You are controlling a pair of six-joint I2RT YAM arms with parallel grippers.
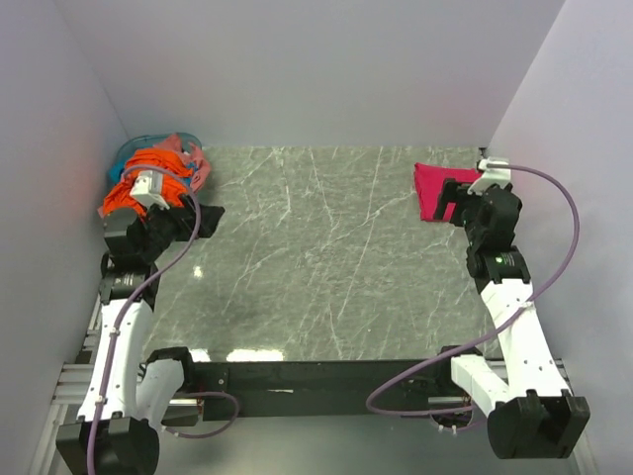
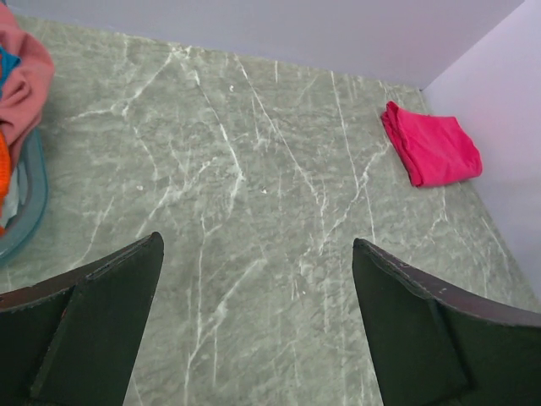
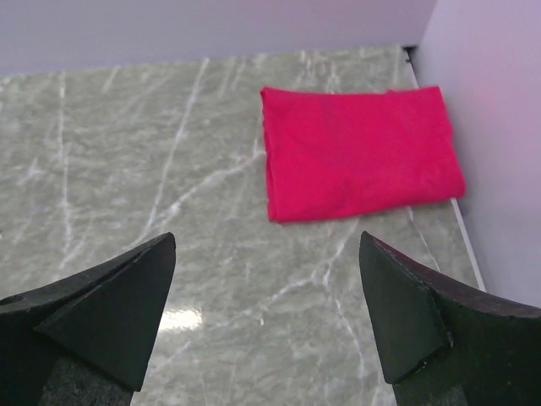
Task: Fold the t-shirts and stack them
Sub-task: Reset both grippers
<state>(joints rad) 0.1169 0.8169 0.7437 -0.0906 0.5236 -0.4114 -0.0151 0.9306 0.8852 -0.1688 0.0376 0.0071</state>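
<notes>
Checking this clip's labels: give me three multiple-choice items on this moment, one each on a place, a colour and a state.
1. Where does the folded shirt lie?
A. far right corner of the table
B. far left corner
C. centre
2. Which colour of shirt sits in the basket?
A. green
B. orange
C. black
3. How is the right hand?
A. shut on cloth
B. open and empty
C. out of view
Answers: 1 A, the top view shows it at the far right; 2 B, an orange shirt is heaped in it; 3 B, it stands wide with nothing held.
</notes>
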